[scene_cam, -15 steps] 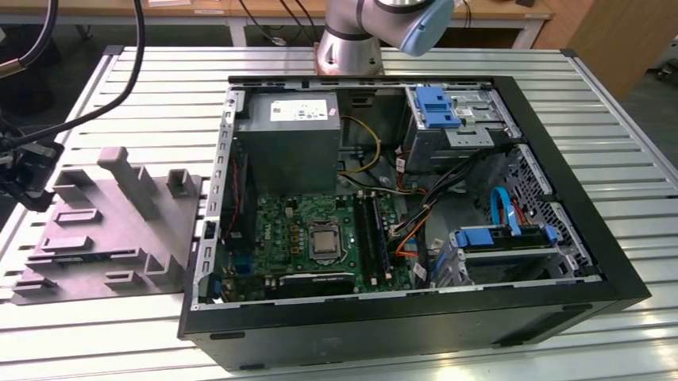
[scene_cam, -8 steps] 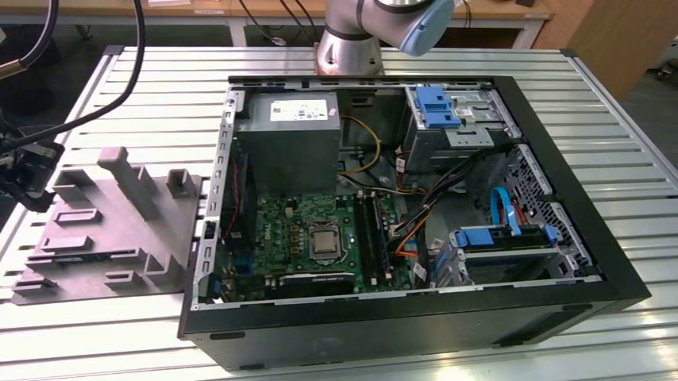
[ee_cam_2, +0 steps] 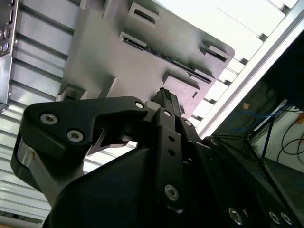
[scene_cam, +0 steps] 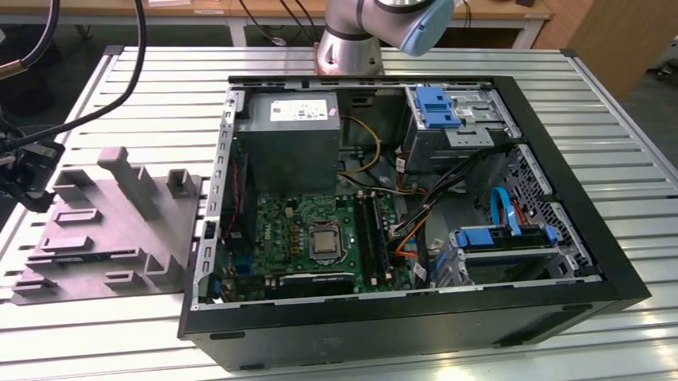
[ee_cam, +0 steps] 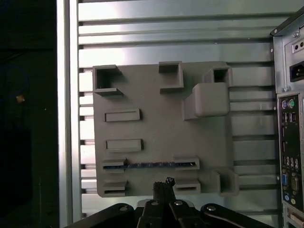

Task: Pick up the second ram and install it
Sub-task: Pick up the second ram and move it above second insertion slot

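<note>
Second ram point(ee_cam: 149, 165) in grey tray point(ee_cam: 161, 123) slot, just ahead of hand point(ee_cam: 164, 183).

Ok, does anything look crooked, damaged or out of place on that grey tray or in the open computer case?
Nothing stands out. The narrow dark blue-green memory stick lies straight in its slot on the grey moulded tray, and the open black computer case shows nothing loose or spilled.

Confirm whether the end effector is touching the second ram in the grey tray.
Apart. In the first wrist view, bare grey tray shows between the end effector and the second ram, which sits whole in its slot.
</note>
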